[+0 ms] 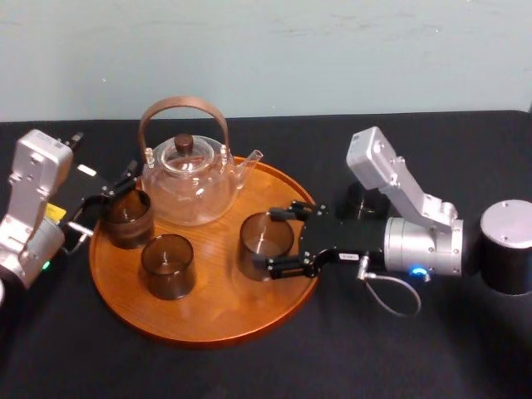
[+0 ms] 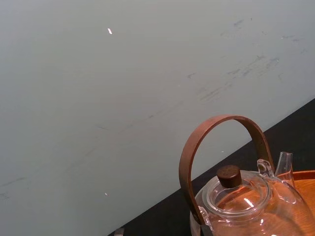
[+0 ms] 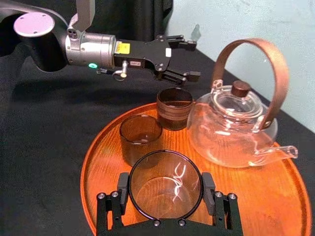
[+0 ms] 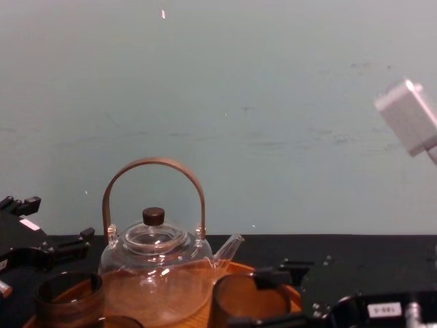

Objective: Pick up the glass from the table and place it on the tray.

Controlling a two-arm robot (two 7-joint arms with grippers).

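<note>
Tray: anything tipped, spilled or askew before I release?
Nothing stands out. The glass in the right gripper is held upright just above the tray; two other glasses and the teapot, lid on, stand upright on it. The left gripper hangs open beside the leftmost one. No spill visible.

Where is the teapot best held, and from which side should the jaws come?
Probably grip the top of the arched brown handle of the teapot, coming down from above: it stands upright over the lid, while the body is wide and round.
</note>
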